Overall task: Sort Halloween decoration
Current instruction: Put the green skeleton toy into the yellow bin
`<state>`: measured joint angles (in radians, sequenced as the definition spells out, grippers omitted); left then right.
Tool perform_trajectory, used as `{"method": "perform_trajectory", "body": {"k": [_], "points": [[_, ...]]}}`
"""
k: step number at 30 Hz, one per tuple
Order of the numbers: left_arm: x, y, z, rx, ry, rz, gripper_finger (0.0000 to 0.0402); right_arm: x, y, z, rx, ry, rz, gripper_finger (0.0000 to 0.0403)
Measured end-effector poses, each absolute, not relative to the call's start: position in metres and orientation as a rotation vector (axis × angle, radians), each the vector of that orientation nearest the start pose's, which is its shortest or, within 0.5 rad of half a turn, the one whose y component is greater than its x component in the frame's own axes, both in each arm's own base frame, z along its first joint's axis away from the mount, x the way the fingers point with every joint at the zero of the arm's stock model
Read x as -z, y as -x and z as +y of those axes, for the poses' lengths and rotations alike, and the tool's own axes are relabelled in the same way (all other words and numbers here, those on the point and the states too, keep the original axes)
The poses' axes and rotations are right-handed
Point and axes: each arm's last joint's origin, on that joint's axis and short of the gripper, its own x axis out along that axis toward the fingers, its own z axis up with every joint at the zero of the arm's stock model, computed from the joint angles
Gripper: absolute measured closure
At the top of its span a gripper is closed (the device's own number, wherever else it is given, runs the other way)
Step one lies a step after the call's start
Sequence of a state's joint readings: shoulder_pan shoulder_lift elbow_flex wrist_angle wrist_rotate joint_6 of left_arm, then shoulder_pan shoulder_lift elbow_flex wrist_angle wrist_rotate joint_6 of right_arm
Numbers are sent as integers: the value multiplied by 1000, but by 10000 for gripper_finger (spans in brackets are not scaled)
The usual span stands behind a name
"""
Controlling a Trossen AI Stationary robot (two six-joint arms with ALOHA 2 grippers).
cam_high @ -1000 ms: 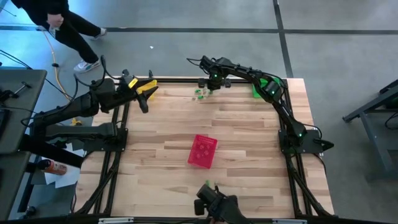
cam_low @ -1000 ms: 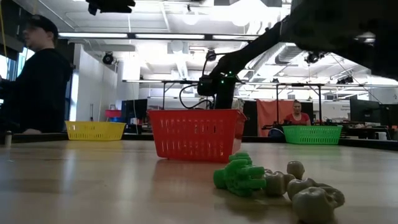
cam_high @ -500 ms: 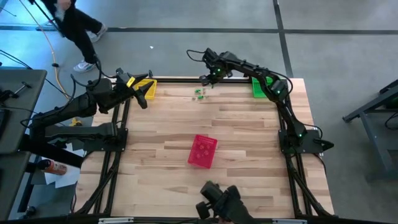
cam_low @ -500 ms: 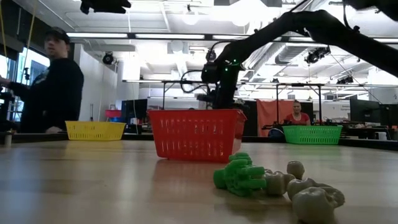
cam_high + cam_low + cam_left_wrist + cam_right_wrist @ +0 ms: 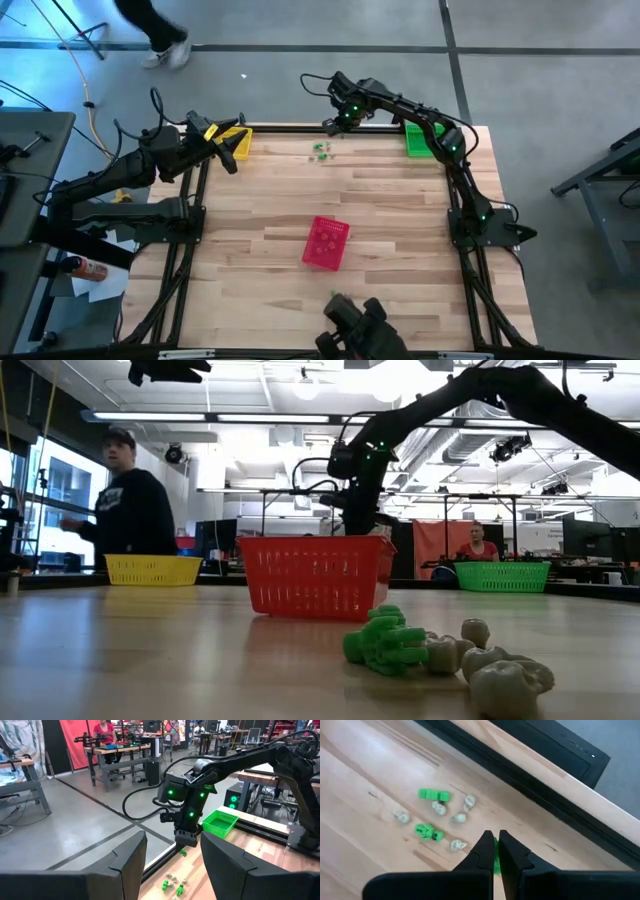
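Risk sits mostly in the pinch: the right gripper [image 5: 492, 851] has its fingers closed on a tiny green trinket [image 5: 496, 865], only a sliver of which shows between the tips in the right wrist view, so a shallow hold could let it slip out during the carry and drop back among the others or over the table's far rim. In the high view that gripper [image 5: 338, 122] hangs raised at about 12 o'clock of the table, right at the far edge, just beyond the loose pile.

Some of the remaining Halloween decoration [image 5: 321, 150] lies scattered on the wood just inside that edge: two green pieces [image 5: 433, 795] and several pale ones [image 5: 438, 808], close together but mostly apart from one another. I judge them easy to nudge, since a low pass of the fingers would scatter them.

The green basket [image 5: 419, 138] stands at about 1 o'clock, partly under the right arm, which seems the likely goal for a green piece; the arm's own links crowd that corner. The yellow basket [image 5: 234, 143] is at 11 o'clock, with the left gripper [image 5: 231, 170] waiting over it, fingers spread and empty. The pink basket [image 5: 326, 243] rests near the table's centre, clear of the path. A person [image 5: 127, 515] stands beyond the table in the low view.
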<state>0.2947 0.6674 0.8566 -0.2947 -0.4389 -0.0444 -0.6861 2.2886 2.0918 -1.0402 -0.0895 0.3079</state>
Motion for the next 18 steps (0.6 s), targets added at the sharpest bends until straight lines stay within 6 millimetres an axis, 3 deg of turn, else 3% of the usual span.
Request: {"method": "perform_trajectory", "body": {"k": [18], "points": [[-362,-126,51,-735,39,90,225,-232,-377,-276,625,-653,1144,402]]}}
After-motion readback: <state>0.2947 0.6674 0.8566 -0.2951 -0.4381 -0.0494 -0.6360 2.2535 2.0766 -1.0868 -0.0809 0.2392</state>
